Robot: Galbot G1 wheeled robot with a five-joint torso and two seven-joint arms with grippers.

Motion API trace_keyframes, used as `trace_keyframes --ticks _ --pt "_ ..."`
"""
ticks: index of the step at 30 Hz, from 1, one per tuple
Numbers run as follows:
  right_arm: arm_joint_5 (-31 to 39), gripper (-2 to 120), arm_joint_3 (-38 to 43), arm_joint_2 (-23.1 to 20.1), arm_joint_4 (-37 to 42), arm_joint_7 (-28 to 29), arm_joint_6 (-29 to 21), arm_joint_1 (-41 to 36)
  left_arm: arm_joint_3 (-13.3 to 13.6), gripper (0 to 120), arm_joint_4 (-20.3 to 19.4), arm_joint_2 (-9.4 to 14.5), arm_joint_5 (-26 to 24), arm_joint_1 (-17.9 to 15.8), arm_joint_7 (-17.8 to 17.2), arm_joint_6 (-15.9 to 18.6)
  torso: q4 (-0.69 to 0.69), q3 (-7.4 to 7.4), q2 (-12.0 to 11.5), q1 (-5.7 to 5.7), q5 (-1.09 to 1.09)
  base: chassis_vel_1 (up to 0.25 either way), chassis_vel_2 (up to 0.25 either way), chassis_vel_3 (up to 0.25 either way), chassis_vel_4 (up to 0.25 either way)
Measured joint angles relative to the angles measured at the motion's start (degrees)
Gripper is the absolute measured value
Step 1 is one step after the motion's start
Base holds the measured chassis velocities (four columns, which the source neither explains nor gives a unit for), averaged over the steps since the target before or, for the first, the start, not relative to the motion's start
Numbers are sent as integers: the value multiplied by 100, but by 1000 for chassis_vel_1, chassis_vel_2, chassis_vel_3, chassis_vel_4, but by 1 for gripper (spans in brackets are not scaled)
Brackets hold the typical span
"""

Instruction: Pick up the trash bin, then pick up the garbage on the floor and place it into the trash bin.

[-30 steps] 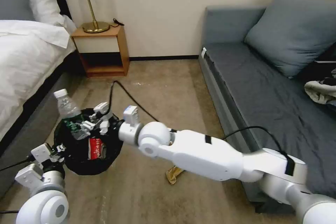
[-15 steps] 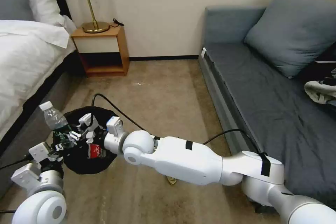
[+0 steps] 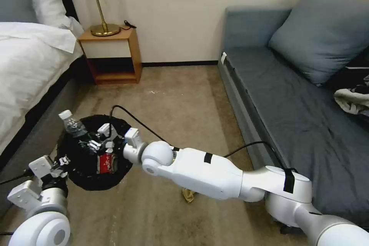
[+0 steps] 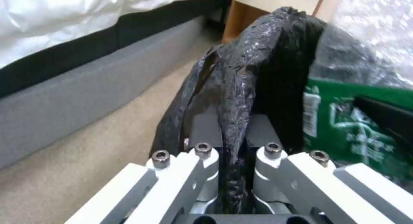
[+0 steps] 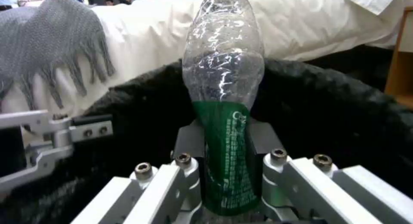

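Right gripper [image 5: 228, 172]: clamped on the clear bottle [image 5: 224, 88] at its green label, over the trash bin [image 3: 92, 177]. Bottle judged light, empty, slick, crushable; the label band gives the best hold. Left gripper [image 4: 234, 146]: pinching the bin's thin black liner, soft and tear-prone.

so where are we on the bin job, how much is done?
Done: the left end effector has the trash bin pinched by its black liner, and the red-and-white wrapper lies inside. In hand: the right end effector grips the clear bottle at its green label, over the bin's mouth, not yet released. Left: a gold-brown snack wrapper on the carpet beneath the right arm.
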Motion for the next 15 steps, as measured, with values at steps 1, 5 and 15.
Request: trace_keyframes --ticks 1,5,15 --pt "1 17 -5 -61 40 -18 32 -8 0 7 -14 -12 1 6 0 -1 0 0 0 0 0 0 0 0 0" --pt "40 26 -6 -176 158 -60 76 -42 5 7 -25 -37 15 19 0 -3 0 0 0 0 1 0 0 0 0" --pt "79 61 -2 -302 348 -36 154 -108 13 7 -68 -48 25 41 -1 -16 0 0 0 0 1 0 0 0 0"
